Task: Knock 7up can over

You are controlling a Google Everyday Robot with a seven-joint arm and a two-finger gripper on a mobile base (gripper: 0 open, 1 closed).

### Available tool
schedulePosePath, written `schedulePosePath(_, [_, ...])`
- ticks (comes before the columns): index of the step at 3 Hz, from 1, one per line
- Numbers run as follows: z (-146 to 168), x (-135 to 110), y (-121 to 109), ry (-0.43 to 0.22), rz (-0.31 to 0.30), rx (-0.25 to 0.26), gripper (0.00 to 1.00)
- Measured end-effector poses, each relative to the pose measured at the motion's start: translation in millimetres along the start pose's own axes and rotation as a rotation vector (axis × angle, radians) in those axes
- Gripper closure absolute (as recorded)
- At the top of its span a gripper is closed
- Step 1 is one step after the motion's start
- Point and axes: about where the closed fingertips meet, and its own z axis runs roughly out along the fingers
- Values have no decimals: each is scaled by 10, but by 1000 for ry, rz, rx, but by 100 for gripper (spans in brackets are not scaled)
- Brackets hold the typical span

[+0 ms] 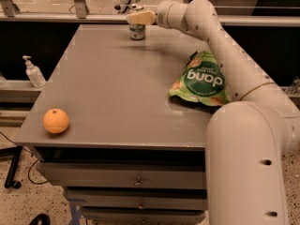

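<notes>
The 7up can (137,31) stands upright at the far edge of the grey table (117,93), near its middle. Only its lower part shows. My gripper (137,18) reaches in from the right at the end of the long white arm (220,46) and sits over the top of the can, covering its upper part.
A green snack bag (201,81) lies on the right side of the table, under the arm. An orange (56,121) sits near the front left corner. A pump bottle (33,72) stands on a ledge to the left. Drawers are below the table front.
</notes>
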Motion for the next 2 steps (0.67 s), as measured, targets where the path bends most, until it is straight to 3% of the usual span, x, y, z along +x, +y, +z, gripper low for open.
schedulePosePath(1, [201, -31, 157, -1, -21, -54, 0])
schedulePosePath(2, [354, -35, 328, 11, -41, -110, 18])
